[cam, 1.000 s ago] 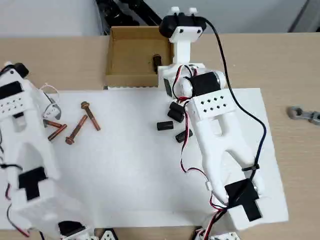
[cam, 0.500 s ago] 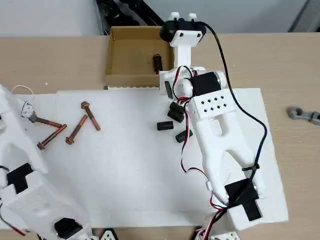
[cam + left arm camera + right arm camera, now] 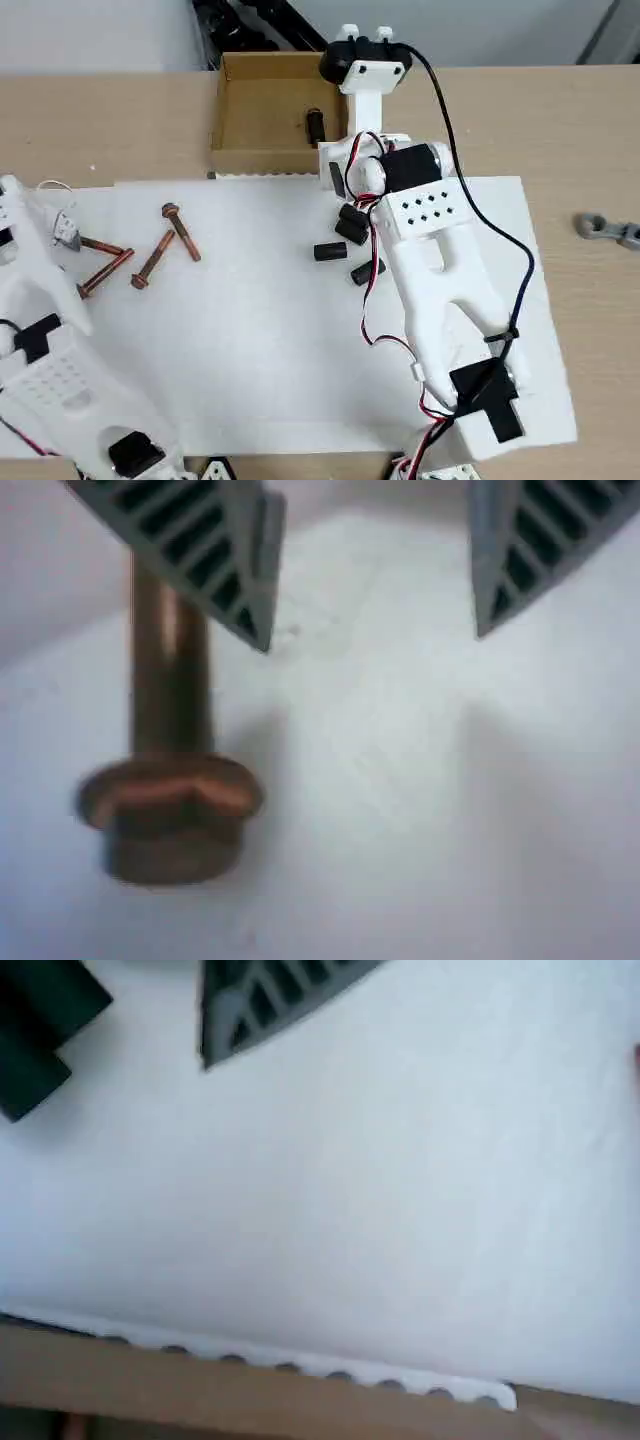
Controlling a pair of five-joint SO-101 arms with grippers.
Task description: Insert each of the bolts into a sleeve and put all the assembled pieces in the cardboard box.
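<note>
We find the left gripper (image 3: 372,635) spread wide and empty. In the high view, the nearest bolt (image 3: 102,245) lies at its 3 o'clock, long axis roughly 9-to-3, shaft just beside one finger.

We are counting four loose copper bolts (image 3: 182,231), all lying on the white foam sheet (image 3: 250,350) to the left of and below the cardboard box (image 3: 260,160). We are finding four black sleeves (image 3: 330,251) lying just below the box's right corner, though two touching ones by an arm are proving hard to separate. One dark assembled piece (image 3: 315,125) is sitting inside the box. We are seeing one box, one sheet, two white arms (image 3: 440,270), and one metal tool (image 3: 605,228) lying on the desk (image 3: 580,120) far right of the box.
</note>
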